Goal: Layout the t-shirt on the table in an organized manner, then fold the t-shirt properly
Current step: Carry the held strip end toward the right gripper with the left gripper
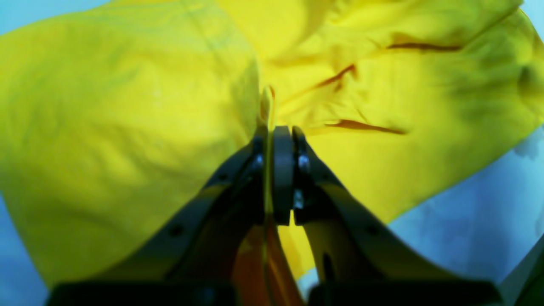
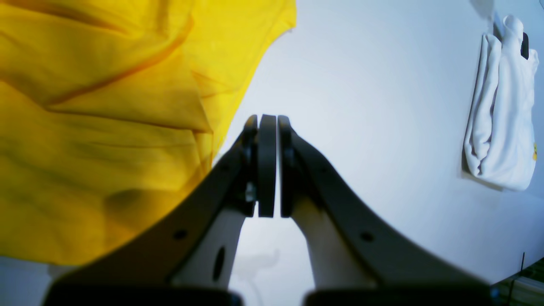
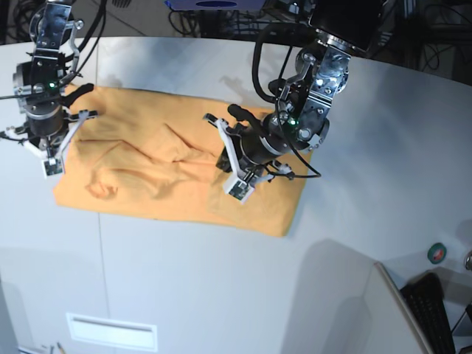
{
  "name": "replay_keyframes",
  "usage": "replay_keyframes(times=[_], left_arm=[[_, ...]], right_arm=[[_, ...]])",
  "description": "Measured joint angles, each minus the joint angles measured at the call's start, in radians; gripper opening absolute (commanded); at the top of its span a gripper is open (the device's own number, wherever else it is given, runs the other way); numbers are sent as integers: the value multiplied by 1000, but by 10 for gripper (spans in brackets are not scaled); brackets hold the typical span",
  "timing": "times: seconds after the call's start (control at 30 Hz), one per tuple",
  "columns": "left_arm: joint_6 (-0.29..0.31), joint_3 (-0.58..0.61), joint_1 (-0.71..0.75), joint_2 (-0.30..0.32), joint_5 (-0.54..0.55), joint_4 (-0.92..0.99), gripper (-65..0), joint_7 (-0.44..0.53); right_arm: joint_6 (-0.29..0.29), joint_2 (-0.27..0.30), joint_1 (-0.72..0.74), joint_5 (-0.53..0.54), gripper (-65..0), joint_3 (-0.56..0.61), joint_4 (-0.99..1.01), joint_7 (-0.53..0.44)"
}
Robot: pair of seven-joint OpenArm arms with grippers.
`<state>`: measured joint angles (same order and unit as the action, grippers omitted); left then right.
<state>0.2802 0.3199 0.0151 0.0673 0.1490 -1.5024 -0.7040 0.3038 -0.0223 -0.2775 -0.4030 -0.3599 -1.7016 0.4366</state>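
Left pincer was clenched on a t-shirt fold; right pincer clenched empty. Lifting could bunch the cloth further.

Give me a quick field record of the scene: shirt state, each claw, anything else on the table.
t-shirt: spread on the table, wrinkled, partly folded
left claw: shut, pinching a ridge of shirt fabric
right claw: shut, holding nothing, beside the shirt's edge
other: folded white cloth lying apart from the shirt
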Motion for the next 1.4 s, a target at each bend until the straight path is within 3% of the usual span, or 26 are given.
replay_keyframes(times=[1.37,1.4], left_arm=[[0,0,-35,-33,5,84,-650,4],[0,0,-35,-33,5,84,-611,4]], right_arm=[[0,0,0,0,-650,0,0,0],[0,0,0,0,-650,0,0,0]])
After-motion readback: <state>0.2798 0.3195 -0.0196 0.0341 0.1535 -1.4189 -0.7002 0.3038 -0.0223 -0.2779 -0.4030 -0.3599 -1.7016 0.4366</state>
